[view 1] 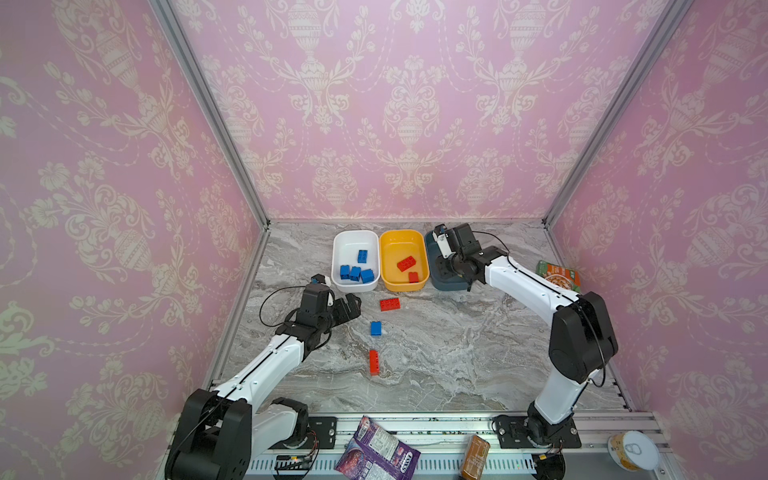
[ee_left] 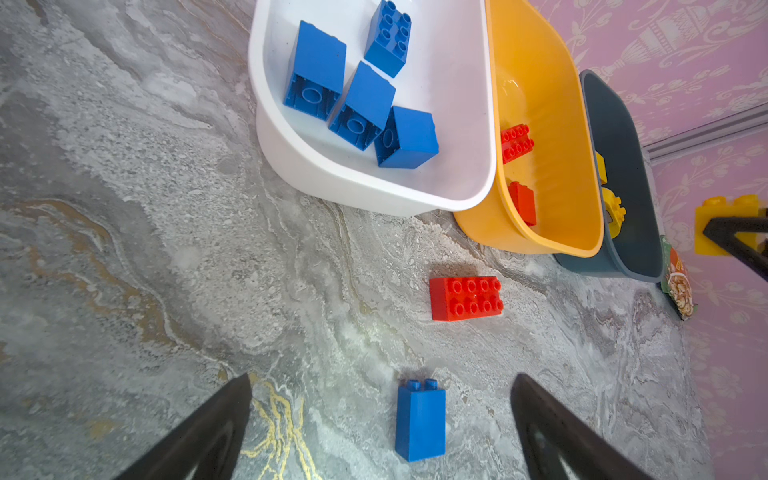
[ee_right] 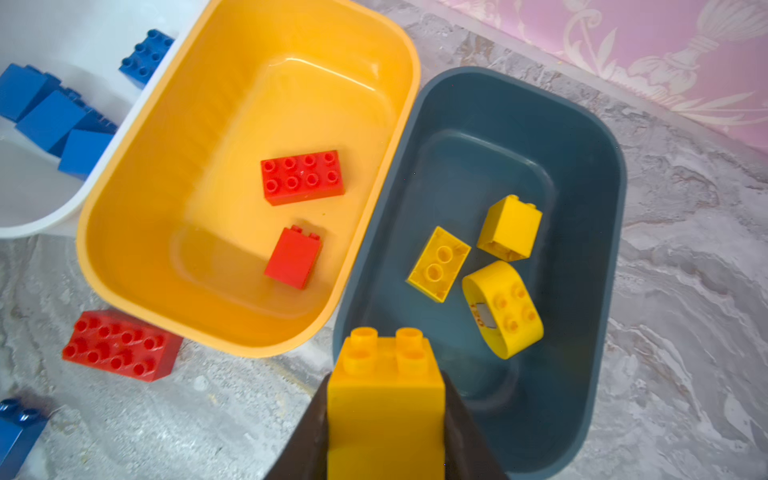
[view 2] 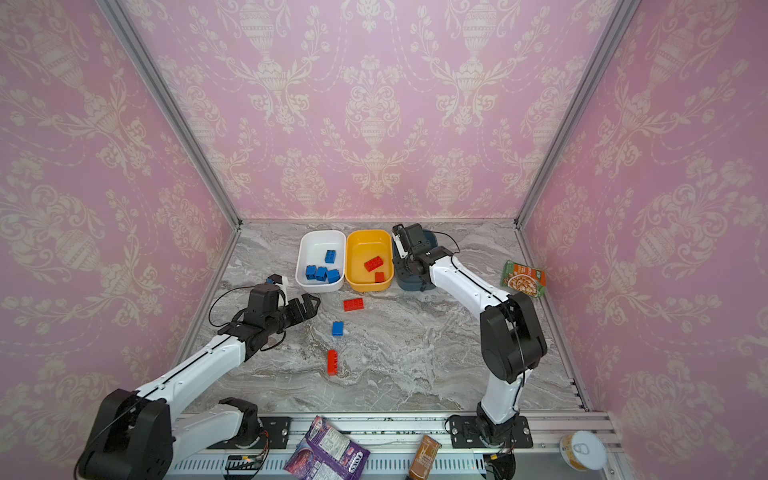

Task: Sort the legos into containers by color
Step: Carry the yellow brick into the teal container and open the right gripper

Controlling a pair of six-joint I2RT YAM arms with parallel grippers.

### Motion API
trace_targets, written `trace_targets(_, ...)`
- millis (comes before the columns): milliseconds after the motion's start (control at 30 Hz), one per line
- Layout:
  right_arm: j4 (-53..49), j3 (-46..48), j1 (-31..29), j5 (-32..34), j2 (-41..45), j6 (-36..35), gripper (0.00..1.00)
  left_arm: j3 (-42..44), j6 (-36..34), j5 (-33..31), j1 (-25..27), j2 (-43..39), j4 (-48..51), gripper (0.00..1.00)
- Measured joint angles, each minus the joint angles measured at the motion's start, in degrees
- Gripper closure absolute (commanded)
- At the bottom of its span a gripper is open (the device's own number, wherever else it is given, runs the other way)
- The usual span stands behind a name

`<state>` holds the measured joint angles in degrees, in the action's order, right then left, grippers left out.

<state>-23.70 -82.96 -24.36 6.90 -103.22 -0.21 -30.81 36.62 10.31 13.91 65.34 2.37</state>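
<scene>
Legos [view 1: 374, 362] are lying loose on open marble [view 1: 457, 353] ahead of the left gripper [ee_left: 381, 380], which is hanging spread wide: a blue brick [ee_left: 419, 419] nearest, a red eight-stud brick [ee_left: 465, 298] beyond. White tub [view 1: 356, 239], orange tub [view 1: 402, 239] and teal tub [ee_right: 582, 124] are sitting rim to rim; the right gripper [ee_right: 386, 376] is clamping a yellow brick [ee_right: 384, 403] over the teal rim.

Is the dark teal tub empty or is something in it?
Not empty: three yellow bricks lie on the dark teal tub's floor in the right wrist view, and the right gripper holds a fourth brick above it.
</scene>
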Motion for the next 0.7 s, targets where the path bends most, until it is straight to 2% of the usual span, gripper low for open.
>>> trace_targets(267, 1.77, -10.51, 5.20, -1.99, -12.02, 0.26, 0.80, -0.07, 0.00, 0.17, 0.00, 0.00, 0.02, 0.01)
trace_targets(567, 1.51, -20.70, 6.91, -4.31, -23.50, 0.26, 0.79, -0.28, -0.02, 0.17, 0.00, 0.00, 0.09, 0.01)
trace_targets(633, 1.22, -23.06, 7.04, -4.57, -25.27, 0.26, 0.76, -0.28, -0.02, 0.15, 0.00, 0.00, 0.11, 0.01)
trace_targets(700, 0.72, -25.27, 7.04, -4.76, -26.80, 0.26, 0.65, -0.28, -0.02, 0.15, 0.00, 0.00, 0.20, 0.01)
